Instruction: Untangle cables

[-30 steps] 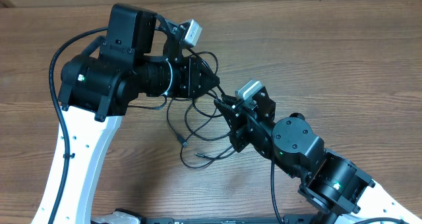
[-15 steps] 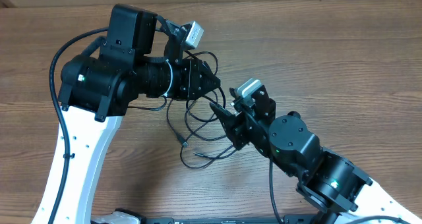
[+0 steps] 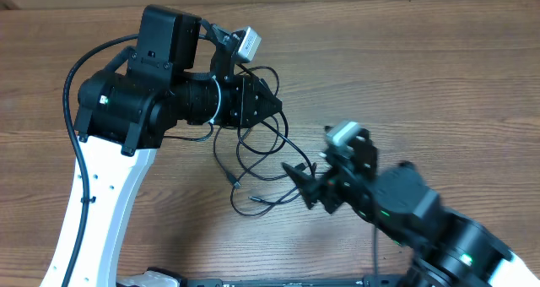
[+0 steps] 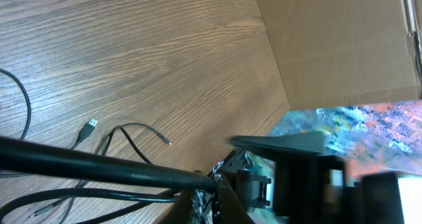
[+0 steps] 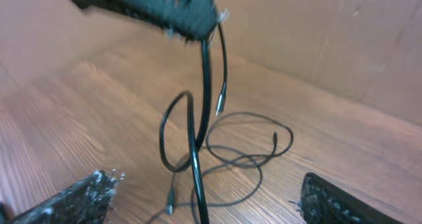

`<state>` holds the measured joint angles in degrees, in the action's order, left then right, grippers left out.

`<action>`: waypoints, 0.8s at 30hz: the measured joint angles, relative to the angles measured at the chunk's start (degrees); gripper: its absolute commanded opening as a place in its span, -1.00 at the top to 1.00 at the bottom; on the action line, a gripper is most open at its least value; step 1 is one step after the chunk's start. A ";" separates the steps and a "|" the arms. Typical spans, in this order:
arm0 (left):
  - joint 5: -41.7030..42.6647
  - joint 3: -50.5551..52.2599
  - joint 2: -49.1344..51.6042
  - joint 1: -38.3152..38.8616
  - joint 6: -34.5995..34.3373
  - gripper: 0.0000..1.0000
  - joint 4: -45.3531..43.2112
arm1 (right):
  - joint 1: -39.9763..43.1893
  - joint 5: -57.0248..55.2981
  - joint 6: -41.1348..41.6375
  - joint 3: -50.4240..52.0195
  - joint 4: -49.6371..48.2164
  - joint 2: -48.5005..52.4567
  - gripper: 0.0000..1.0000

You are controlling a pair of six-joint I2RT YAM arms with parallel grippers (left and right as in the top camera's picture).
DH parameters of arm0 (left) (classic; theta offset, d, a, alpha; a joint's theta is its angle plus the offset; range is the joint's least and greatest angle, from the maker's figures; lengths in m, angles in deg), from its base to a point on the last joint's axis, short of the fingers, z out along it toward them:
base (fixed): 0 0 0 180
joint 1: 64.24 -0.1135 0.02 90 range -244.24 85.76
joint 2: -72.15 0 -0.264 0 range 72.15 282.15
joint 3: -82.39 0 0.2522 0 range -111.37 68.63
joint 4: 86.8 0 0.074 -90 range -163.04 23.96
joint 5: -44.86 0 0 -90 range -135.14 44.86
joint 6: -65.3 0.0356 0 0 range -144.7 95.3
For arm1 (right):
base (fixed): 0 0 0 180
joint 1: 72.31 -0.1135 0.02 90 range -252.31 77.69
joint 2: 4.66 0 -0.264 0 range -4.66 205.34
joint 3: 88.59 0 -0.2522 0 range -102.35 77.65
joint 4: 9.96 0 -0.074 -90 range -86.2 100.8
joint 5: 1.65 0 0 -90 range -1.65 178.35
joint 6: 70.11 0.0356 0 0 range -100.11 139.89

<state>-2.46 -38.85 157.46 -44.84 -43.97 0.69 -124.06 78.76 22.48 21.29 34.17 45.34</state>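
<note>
Thin black cables [image 3: 253, 165] lie in a loose tangle on the wooden table, with small plugs at their ends [image 4: 89, 126]. My left gripper [image 3: 275, 108] is shut on a cable strand [image 4: 99, 168] and holds it up off the table. From those jaws the cables [image 5: 204, 85] hang down in loops. My right gripper [image 3: 308, 188] stands open just right of the tangle. Its two fingers [image 5: 72, 197] are wide apart, one black strand [image 5: 196, 191] runs between them, and no pad touches it.
A cardboard wall [image 4: 343, 39] stands beyond the table's far edge. The left arm's thick black cable [image 3: 80, 152] loops at the left. Bare wood [image 3: 422, 67] lies to the right and behind the tangle.
My right gripper has opened, let go of the strand it pinched next to the left gripper, and drawn back toward the near right. The left gripper has stayed still.
</note>
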 measured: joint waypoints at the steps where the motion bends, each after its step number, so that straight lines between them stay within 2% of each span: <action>1: 0.02 0.00 0.00 0.00 0.00 0.91 0.00 | 0.00 0.31 -0.31 0.00 -0.66 1.73 -0.91; 5: 0.70 0.00 0.00 0.00 0.00 0.91 0.00 | 0.00 0.33 -1.40 0.02 -4.55 7.87 -0.86; 8: 1.09 0.00 0.00 0.00 0.00 0.92 0.28 | 0.00 0.26 -1.81 0.02 -8.74 10.67 -0.63; 9: 1.16 0.00 0.00 0.00 0.00 0.91 0.55 | 0.00 0.11 -1.99 0.02 -10.36 11.26 -0.43; 10: 1.27 0.00 0.00 0.00 0.00 0.91 0.83 | 0.00 -0.15 -2.58 0.02 -11.69 11.61 -0.13; 12: 1.31 0.00 0.00 0.00 0.02 0.91 1.38 | 0.00 -1.03 -2.58 0.02 -13.38 11.67 0.60; 13: 1.31 0.00 0.00 0.00 0.02 0.92 1.51 | 0.00 -1.40 -2.38 0.02 -13.81 11.67 0.89; 18: 1.27 0.00 0.00 0.00 0.02 0.90 1.49 | 0.00 -4.22 -2.49 0.02 -13.92 11.67 0.93; 20: 0.92 0.00 0.00 0.00 0.07 0.80 1.49 | 0.00 -5.42 -2.58 0.02 -13.92 11.65 0.93; 21: 0.07 0.00 0.00 0.00 0.20 0.68 1.49 | -0.04 -6.43 -2.62 0.02 -13.88 11.61 0.93; 24: -3.52 0.00 0.00 0.00 0.26 -0.08 1.79 | 0.02 -10.23 -3.13 -0.20 -13.62 10.86 0.93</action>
<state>-5.98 -38.85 157.46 -44.84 -43.71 2.49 -124.04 68.53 19.36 21.10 20.55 56.21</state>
